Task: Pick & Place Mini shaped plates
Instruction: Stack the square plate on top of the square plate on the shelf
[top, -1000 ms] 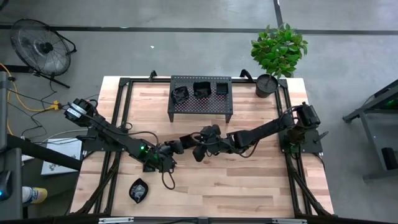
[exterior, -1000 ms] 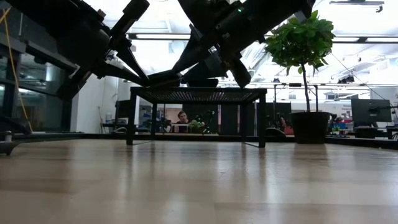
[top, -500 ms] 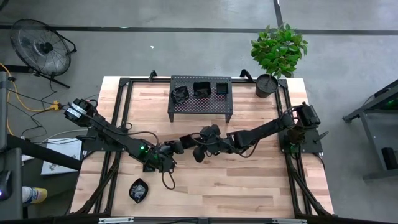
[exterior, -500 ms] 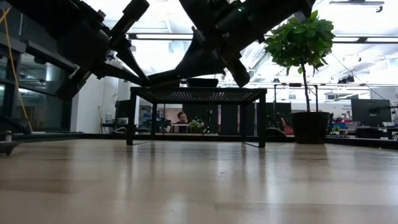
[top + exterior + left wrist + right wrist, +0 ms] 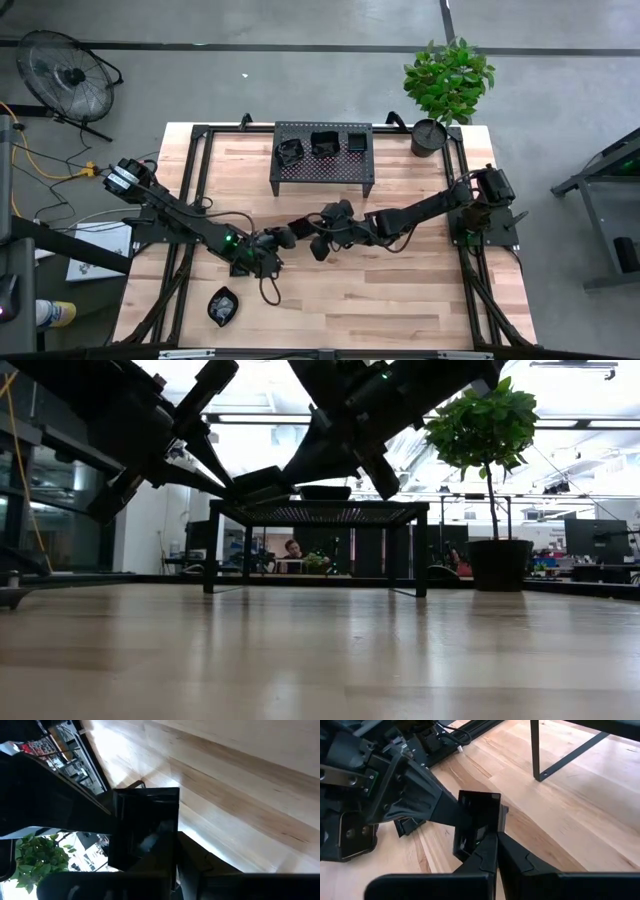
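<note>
1. The left gripper (image 5: 291,233) and the right gripper (image 5: 308,232) meet above the middle of the bench (image 5: 400,290), just in front of the perforated rack (image 5: 322,165).
2. Between them hangs a square plate (image 5: 479,815), glossy black, held on edge and clear of the wood. It is caught from both sides at once.
3. In the right wrist view the right gripper's jaws are clamped on the near edge of the square plate, while the left gripper's jaws reach it from the far side and pinch its opposite edge.
4. In the left wrist view the same square plate (image 5: 145,827) fills the space ahead of the left arm's fingers, which are closed on it.
5. The low view shows both arms coming down from above, their tips meeting at about the height of the rack top, well above the bench surface.
6. Three more mini plates (image 5: 322,145) sit in a row on top of the perforated rack, spread along its length, near the bench's far edge.
7. Another mini plate (image 5: 222,305), wavy-edged, lies on the bench near the front left corner, well apart from both grippers.
8. A potted plant (image 5: 448,80) stands at the bench's far right corner.
9. A floor fan (image 5: 62,72) stands on the floor beyond the far left corner.
10. In the low view a person (image 5: 293,550) sits in the room behind the rack.
</note>
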